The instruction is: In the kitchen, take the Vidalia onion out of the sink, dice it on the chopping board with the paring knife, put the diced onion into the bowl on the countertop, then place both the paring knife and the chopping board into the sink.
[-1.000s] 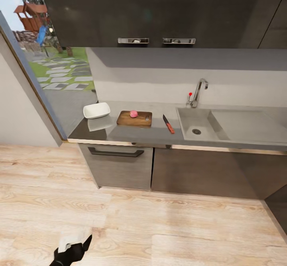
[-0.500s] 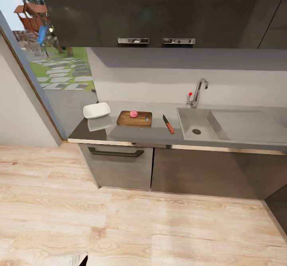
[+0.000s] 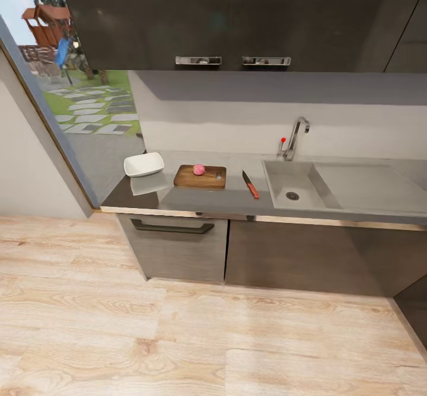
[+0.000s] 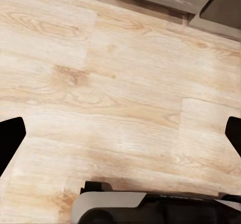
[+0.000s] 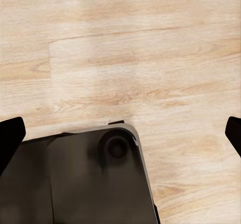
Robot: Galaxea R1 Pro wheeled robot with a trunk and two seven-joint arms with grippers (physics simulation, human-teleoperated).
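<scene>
In the head view the pinkish-red Vidalia onion (image 3: 198, 169) rests on the dark brown chopping board (image 3: 200, 176), on the grey countertop (image 3: 196, 200). The white bowl (image 3: 143, 164) stands to the board's left. The paring knife (image 3: 250, 184), red-handled, lies between the board and the sink (image 3: 295, 185), whose basin holds nothing. My left gripper (image 4: 120, 133) hangs open over the wooden floor, its dark fingertips (image 4: 10, 136) far apart. My right gripper (image 5: 120, 133) is open too, above the floor and the robot's dark base (image 5: 75, 179).
Dark cabinets (image 3: 178, 248) stand under the countertop and dark wall cabinets (image 3: 237, 16) hang above it. A chrome tap with a red knob (image 3: 293, 138) rises behind the sink. A large window (image 3: 77, 88) is at the left. Light wooden floor (image 3: 207, 342) lies between me and the counter.
The left gripper, seen at the bottom edge of the head view a second ago, has dropped out of that view. The counter and its things have not moved.
</scene>
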